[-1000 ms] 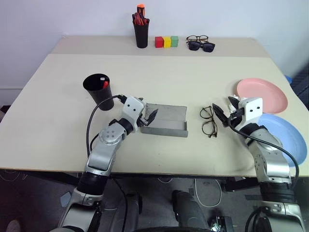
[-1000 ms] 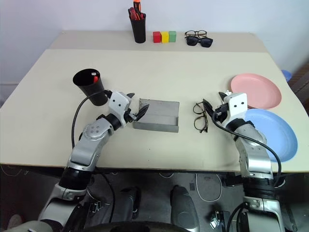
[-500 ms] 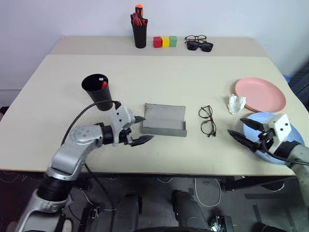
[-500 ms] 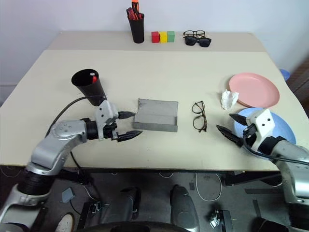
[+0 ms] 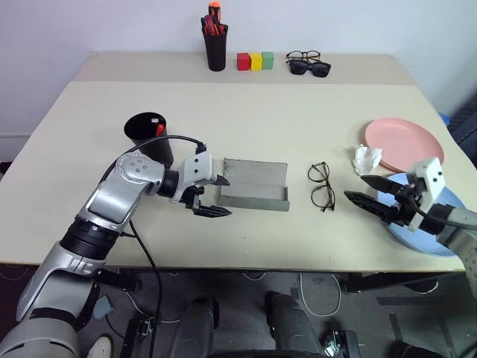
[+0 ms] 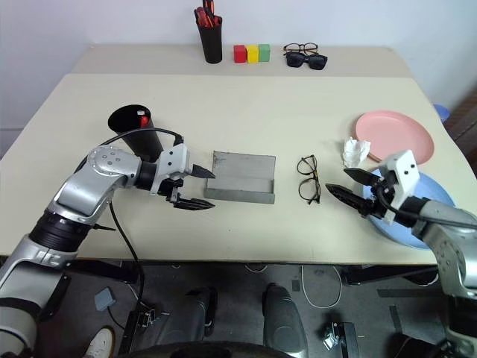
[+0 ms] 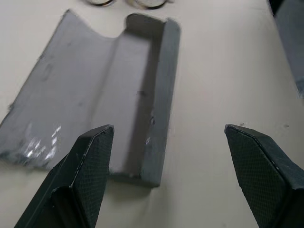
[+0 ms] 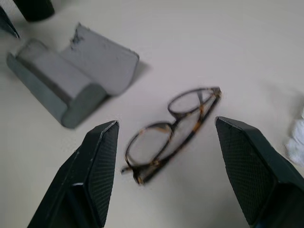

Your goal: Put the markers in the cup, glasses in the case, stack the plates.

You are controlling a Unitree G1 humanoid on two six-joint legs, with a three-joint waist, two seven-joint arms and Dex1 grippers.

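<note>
While my two arms hang low over the near half of the table (image 5: 246, 112), the biggest things on it are the two plates at my right: the pink plate (image 5: 405, 145) lies flat near the right edge, and the light blue plate (image 5: 447, 224) lies just beside it, closer to me, partly hidden behind my right arm. In the middle is the grey case (image 5: 253, 184), open, with its lid laid back flat on the table. The black cup (image 5: 150, 137) stands to the left of the case, behind my left arm, and a red marker (image 5: 159, 129) leans inside it at the rim. The glasses (image 5: 322, 186) lie folded on the table between the case and my right gripper (image 5: 364, 192). A crumpled white tissue (image 5: 367, 159) sits against the near rim of the pink plate. My left gripper (image 5: 214, 196) is just beside the left end of the case, its fingers spread wide and empty. My right gripper points toward the glasses, also spread apart, holding nothing.
</note>
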